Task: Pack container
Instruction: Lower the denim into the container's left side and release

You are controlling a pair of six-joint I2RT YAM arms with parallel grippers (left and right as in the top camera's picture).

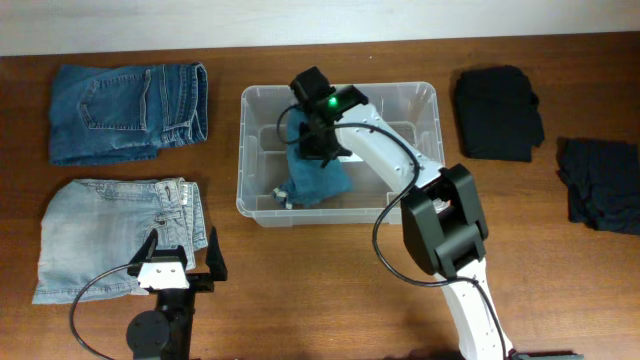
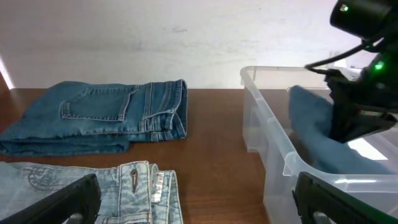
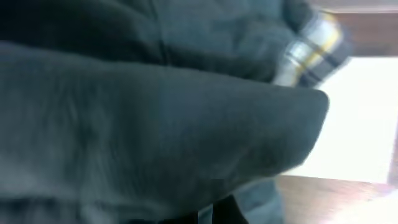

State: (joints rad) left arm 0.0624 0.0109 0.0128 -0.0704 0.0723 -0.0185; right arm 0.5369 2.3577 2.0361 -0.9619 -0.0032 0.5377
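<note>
Container (image 1: 246,150): clear plastic bin, mid-table, ahead-left of my right arm's base and ahead-right of my left gripper (image 1: 182,252). One item is inside, a folded blue garment (image 1: 320,178), denim by the look. It lies toward the near-left part of the floor, and the rest of the floor is bare.

Right gripper (image 1: 318,138): down inside the container, on the far end of that garment. The wrist view is filled with blurred dark cloth close to the lens, and dark fingertips show at the bottom edge. The jaws are shut, but I cannot tell whether they hold any cloth.

Left gripper: jaws spread wide, nothing between them, well above the table (image 1: 290,290). Light blue jeans (image 1: 105,235) sit just to its left, partly under the left finger. Dark blue jeans (image 2: 106,115), folded, lie beyond them, well ahead. The container wall is near on its right.

Out past my right arm: a black garment (image 1: 497,112) near the container's right end, and a second black garment (image 1: 600,185) further right.

Progress, my estimate: one of five pieces is in and four remain on the table, so this is an early stage. Left to do:
- Confirm the blue piece lies flat.
- Lift the right gripper clear.
- Bring in both jeans from the left side and the black pieces from the right.
</note>
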